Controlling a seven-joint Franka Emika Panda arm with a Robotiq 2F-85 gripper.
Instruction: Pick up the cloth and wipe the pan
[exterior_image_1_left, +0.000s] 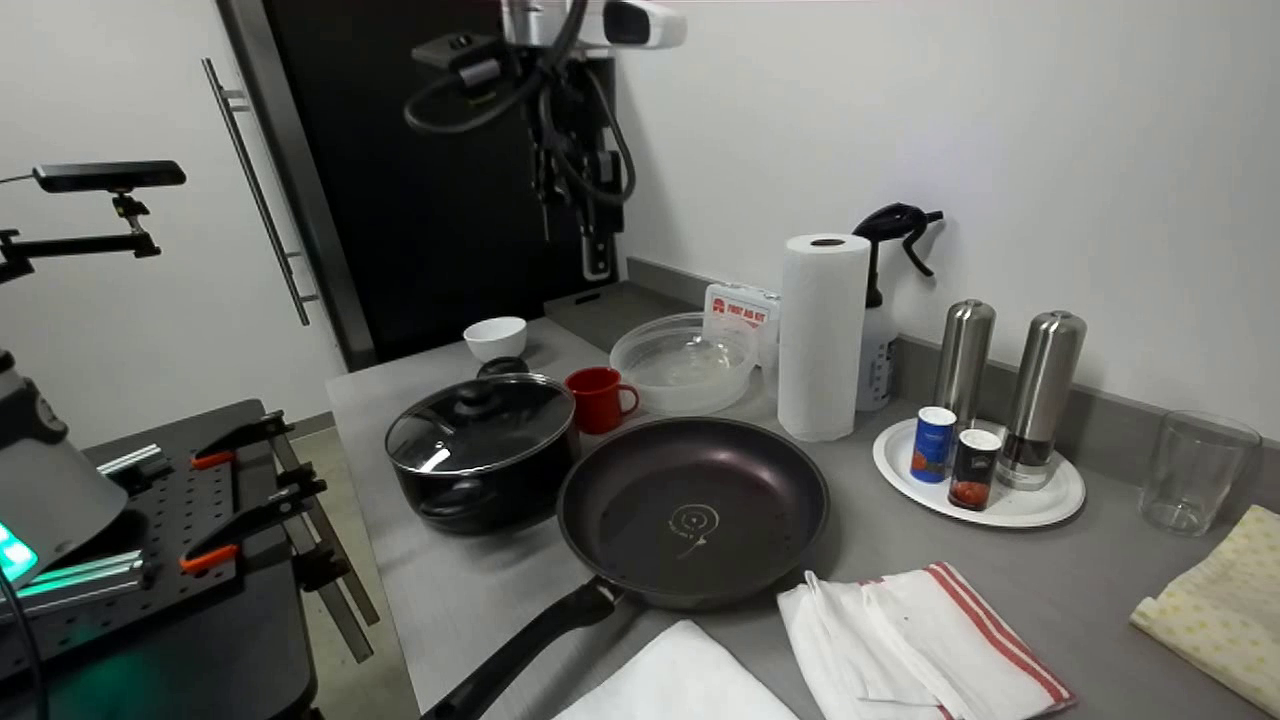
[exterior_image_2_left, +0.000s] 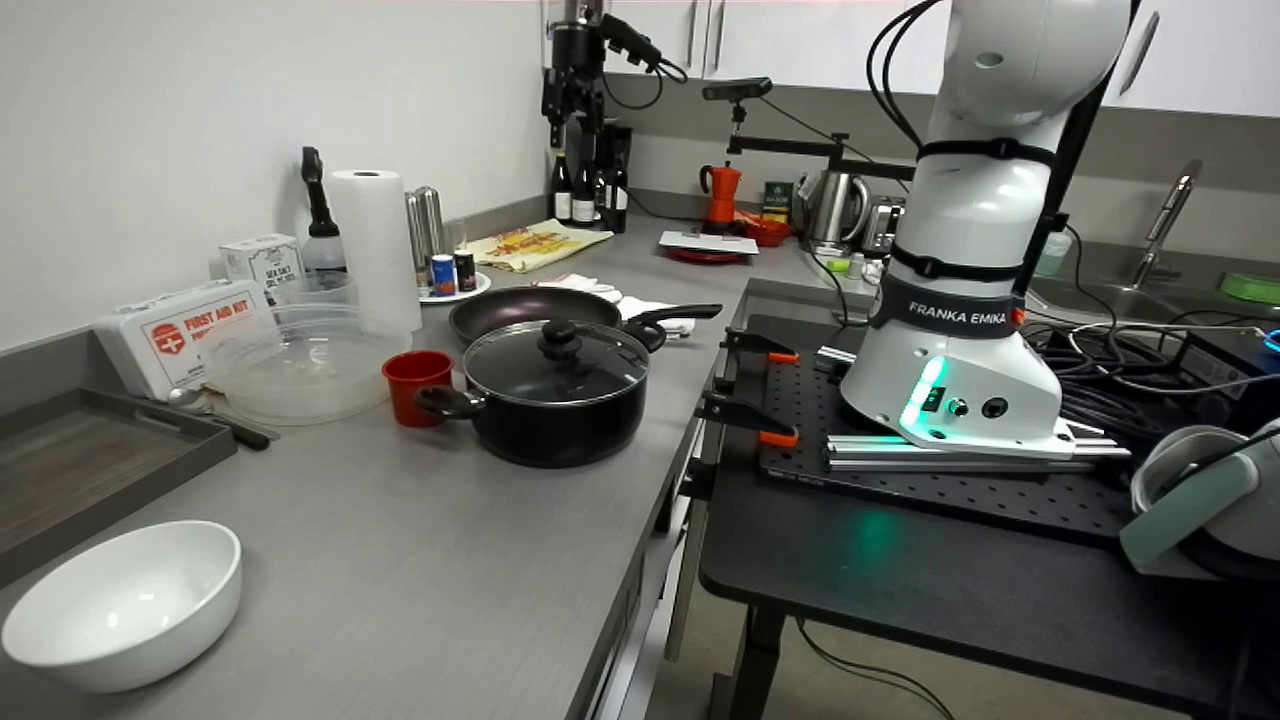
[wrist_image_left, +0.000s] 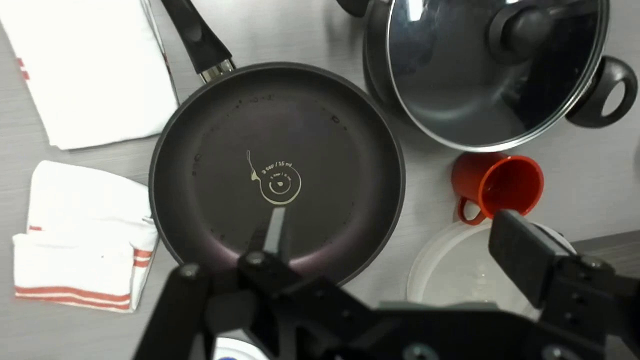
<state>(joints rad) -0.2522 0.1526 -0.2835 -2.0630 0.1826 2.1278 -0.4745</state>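
At the far left in the wrist view, the cloth (wrist_image_left: 95, 75) lies folded flat on the counter (wrist_image_left: 295, 30), just beside the pan (wrist_image_left: 280, 145) and its handle (wrist_image_left: 195, 35); the fold likely makes a thick edge that is easier to pinch, and the spot allows a short carry. Next to it the striped cloth (wrist_image_left: 80, 260) rests loosely folded by the pan, close enough to be snagged by mistake. The pan sits face up with nothing in it, presumably so that the whole inside can be wiped, though it may slide under a rub. Well above the counter, toward the pan's right side here, hangs the claw (wrist_image_left: 392, 230), jaws spread wide and holding nothing, a fitting pose for a pickup not yet begun. Rightmost, the lidded pot (wrist_image_left: 465, 85), mug (wrist_image_left: 467, 175) and tub (wrist_image_left: 452, 265) stand on the side away from the cloths, which seems to leave the path from cloth to pan unblocked.
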